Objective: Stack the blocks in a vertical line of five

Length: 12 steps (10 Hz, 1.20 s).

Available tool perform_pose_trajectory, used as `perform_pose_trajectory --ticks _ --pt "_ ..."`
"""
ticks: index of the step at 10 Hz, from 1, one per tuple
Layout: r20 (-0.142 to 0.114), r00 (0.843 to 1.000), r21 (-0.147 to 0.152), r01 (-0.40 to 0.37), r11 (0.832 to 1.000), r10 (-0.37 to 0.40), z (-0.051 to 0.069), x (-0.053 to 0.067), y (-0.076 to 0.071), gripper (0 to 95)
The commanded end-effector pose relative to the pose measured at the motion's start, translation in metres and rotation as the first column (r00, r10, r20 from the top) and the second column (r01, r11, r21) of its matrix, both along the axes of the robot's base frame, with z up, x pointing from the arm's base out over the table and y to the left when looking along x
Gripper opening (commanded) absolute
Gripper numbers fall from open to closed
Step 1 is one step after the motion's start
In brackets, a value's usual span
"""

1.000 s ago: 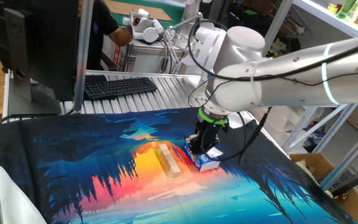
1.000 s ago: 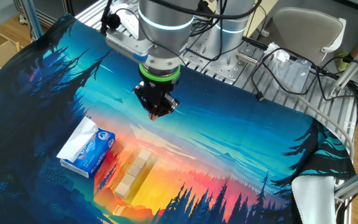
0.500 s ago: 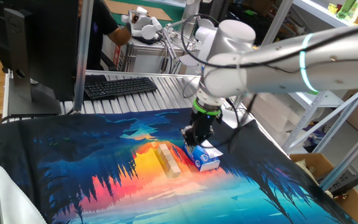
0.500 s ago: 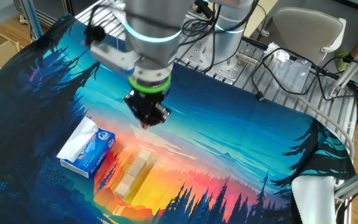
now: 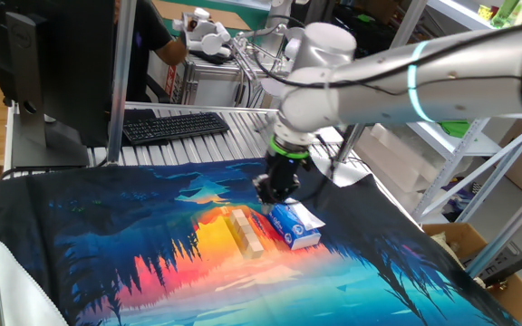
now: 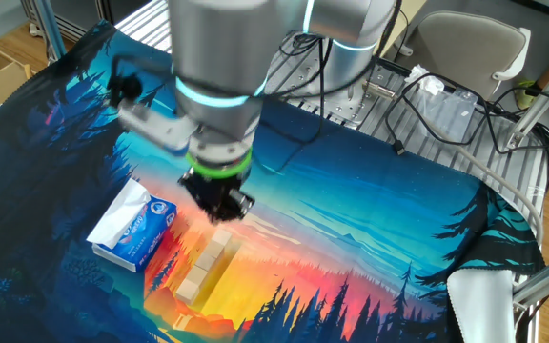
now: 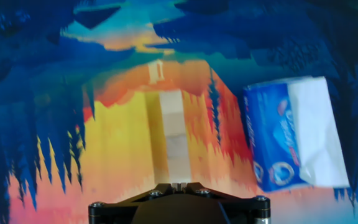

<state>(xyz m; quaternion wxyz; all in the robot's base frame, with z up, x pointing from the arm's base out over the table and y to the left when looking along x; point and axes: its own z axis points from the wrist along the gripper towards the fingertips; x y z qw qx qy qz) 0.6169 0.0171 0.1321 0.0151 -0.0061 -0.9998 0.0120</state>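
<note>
Blocks (image 5: pixel 246 231) lie end to end in a flat row on the table's painted cloth (image 5: pixel 107 235), just beside the blue-and-white box (image 5: pixel 294 225) and apart from it. Closed and empty, the jaws of the gripper (image 6: pixel 219 205) point down above the row's near end, probably lining up along it for a first pick.

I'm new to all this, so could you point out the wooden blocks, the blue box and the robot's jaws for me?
wooden blocks (image 7: pixel 171 140): hand view, top face of the row's middle.
blue box (image 5: pixel 294 225): one fixed view, its blue top.
gripper (image 6: pixel 219 206): the other fixed view, the dark tip where the jaws meet.
</note>
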Motion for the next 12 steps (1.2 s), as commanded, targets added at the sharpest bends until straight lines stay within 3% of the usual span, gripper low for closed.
perform_pose_trajectory --ticks 1,4,12 --pt "0.004 1.000 -0.001 -0.003 1.000 0.003 -0.004 0.009 -0.001 0.0" --pt "0.006 1.000 0.001 0.004 1.000 -0.004 -0.010 0.011 0.000 0.0" --pt "-0.006 1.000 -0.002 0.006 1.000 -0.006 -0.014 0.011 0.001 0.0"
